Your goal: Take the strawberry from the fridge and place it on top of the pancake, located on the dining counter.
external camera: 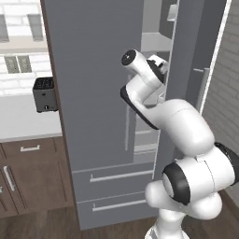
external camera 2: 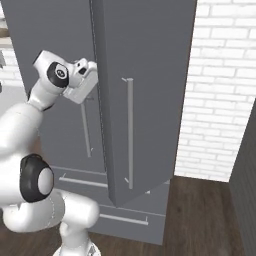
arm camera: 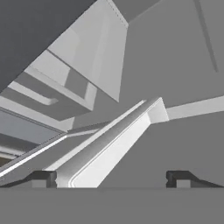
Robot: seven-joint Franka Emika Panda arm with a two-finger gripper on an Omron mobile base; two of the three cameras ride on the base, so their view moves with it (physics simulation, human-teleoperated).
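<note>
Fridge [external camera 2: 145, 75] right door ajar, arm reaching into the gap.
Door edge runs down frame centre in the right base view; end effector [arm camera: 111, 177], fingers spread wide and empty, faces pale inner shelves [arm camera: 65, 83] in the hand view. Strawberry cannot be made out. Brick wall [external camera 2: 220, 90] bounds the right; wood floor [external camera 2: 200, 215] lies open below.

Both base views look forward and down at the fridge [external camera: 102, 93] from behind the arm, sharing its doors and drawers. The hand view sits close, tilted, facing the pale shelves [arm camera: 109, 144].
</note>
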